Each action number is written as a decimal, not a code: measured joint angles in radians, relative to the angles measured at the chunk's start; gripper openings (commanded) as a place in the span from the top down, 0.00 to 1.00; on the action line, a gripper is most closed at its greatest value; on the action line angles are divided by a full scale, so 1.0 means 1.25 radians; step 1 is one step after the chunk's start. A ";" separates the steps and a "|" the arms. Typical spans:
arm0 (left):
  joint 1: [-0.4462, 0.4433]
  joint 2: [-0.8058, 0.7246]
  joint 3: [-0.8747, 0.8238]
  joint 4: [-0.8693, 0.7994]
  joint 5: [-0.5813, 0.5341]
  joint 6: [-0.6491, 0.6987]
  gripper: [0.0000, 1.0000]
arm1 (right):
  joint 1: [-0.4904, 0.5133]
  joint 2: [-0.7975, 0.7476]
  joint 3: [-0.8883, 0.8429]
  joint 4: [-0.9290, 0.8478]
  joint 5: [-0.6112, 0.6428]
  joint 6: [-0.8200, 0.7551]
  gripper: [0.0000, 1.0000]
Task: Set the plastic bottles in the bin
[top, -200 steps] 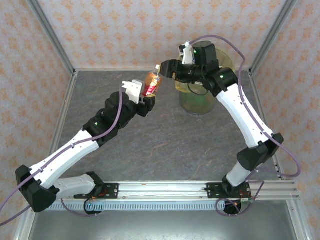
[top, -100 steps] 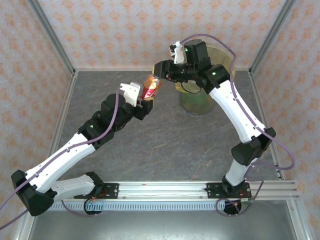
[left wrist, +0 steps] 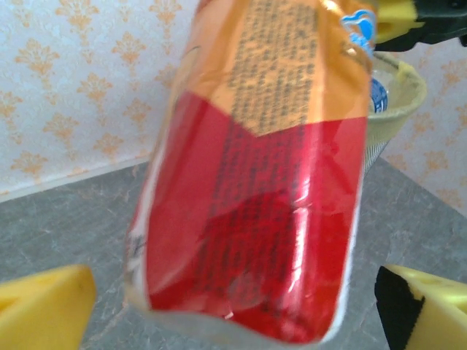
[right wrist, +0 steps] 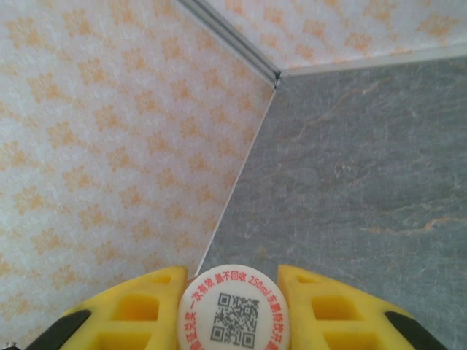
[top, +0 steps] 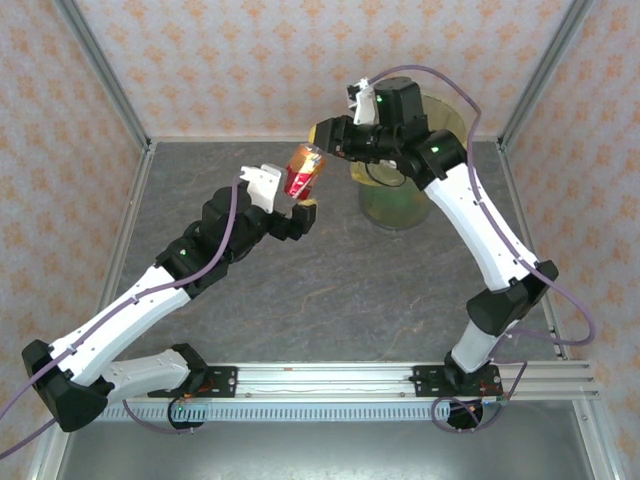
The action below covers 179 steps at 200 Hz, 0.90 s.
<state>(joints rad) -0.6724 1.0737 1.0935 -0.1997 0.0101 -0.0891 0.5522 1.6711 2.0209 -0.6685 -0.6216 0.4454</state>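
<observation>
Over the middle of the table (top: 330,290), from the top camera, the red-orange bottle (top: 302,171) hung in the air between two arms: the right claw (top: 323,135) was pinched on its cap end, the left claw (top: 285,197) sat under its base with fingers spread wide, and the yellow bin (top: 395,212) stood just behind the right arm, close by. On to the left wrist: the bottle's red label loomed large, both yellow pads (left wrist: 45,306) stood clear of it on either side, nothing touching, and the bin's rim (left wrist: 407,86) peeked in at upper right with a speck of blue inside. Right wrist next: a white cap (right wrist: 235,315) with a printed code was clamped tight between the yellow fingers (right wrist: 128,310). My read: this was the one bottle outside the bin, the hand-over all but made, so only the carry and drop looked left.
</observation>
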 measured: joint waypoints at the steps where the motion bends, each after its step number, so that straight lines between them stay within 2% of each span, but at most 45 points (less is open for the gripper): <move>1: 0.000 0.000 0.002 0.000 0.000 0.000 0.01 | -0.001 -0.002 -0.001 0.000 0.002 0.000 0.71; 25: 0.000 0.000 0.037 -0.002 -0.009 -0.012 0.01 | -0.038 -0.058 -0.028 0.026 0.038 0.023 0.71; 52: 0.000 -0.006 0.069 -0.003 -0.023 -0.028 0.01 | -0.122 -0.140 -0.096 0.066 0.098 0.060 0.70; 94: 0.000 -0.031 0.071 -0.003 -0.049 -0.092 0.01 | -0.230 -0.242 -0.170 0.086 0.243 0.096 0.72; 135: 0.000 -0.031 0.071 -0.003 -0.056 -0.145 0.01 | -0.249 -0.271 -0.169 0.079 0.420 0.069 0.69; 179: 0.000 -0.031 0.071 -0.018 -0.056 -0.180 0.01 | -0.250 -0.245 -0.142 0.062 0.587 -0.022 0.71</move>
<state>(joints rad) -0.6724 1.0344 1.1820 -0.2218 -0.0605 -0.3141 0.2401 1.3643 1.8435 -0.5911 0.1123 0.4183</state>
